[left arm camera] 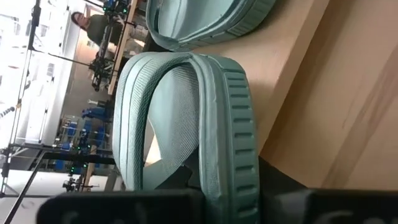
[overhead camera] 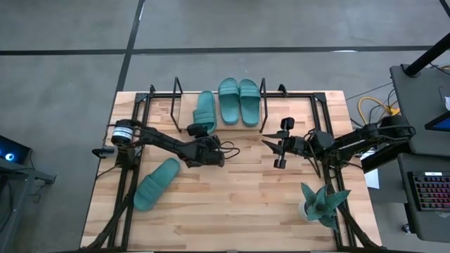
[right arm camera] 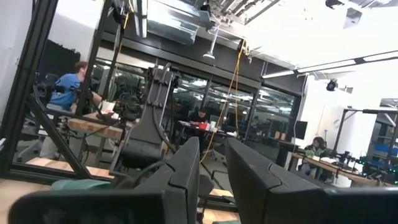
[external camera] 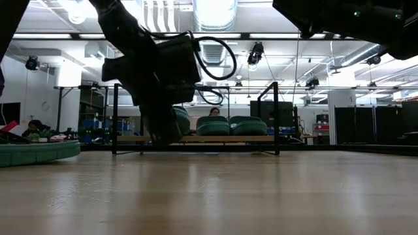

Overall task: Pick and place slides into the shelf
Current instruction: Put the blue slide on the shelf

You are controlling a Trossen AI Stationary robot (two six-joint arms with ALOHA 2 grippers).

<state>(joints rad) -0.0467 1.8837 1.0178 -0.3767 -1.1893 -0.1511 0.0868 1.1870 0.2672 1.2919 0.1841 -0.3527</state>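
Two teal slides (overhead camera: 238, 102) lie side by side on the shelf (overhead camera: 295, 105) at the table's far edge; they also show in the low view (external camera: 230, 125). A third slide (overhead camera: 204, 111) is sole down at the shelf's left part, and my left gripper (overhead camera: 200, 131) is shut on its near end. A fourth slide (overhead camera: 156, 184) lies flat on the table at the near left. My right gripper (overhead camera: 266, 143) hovers right of centre, its fingers a little apart and empty, pointing toward the table's left. My left gripper pinches the near end of the slide's sole (left arm camera: 233, 180) between its two fingers, one on the footbed side under the strap (left arm camera: 179, 178) and one on the underside. The fingers come level from the table's near side, along the slide. The slide is held sole down, over the wooden board (left arm camera: 348, 93).
The shelf's black upright loops (overhead camera: 176, 91) stand at its ends. A teal spiky ornament (overhead camera: 323, 204) stands at the near right. Bare tabletop (overhead camera: 239, 204) lies at the near middle. People sit in the room behind.
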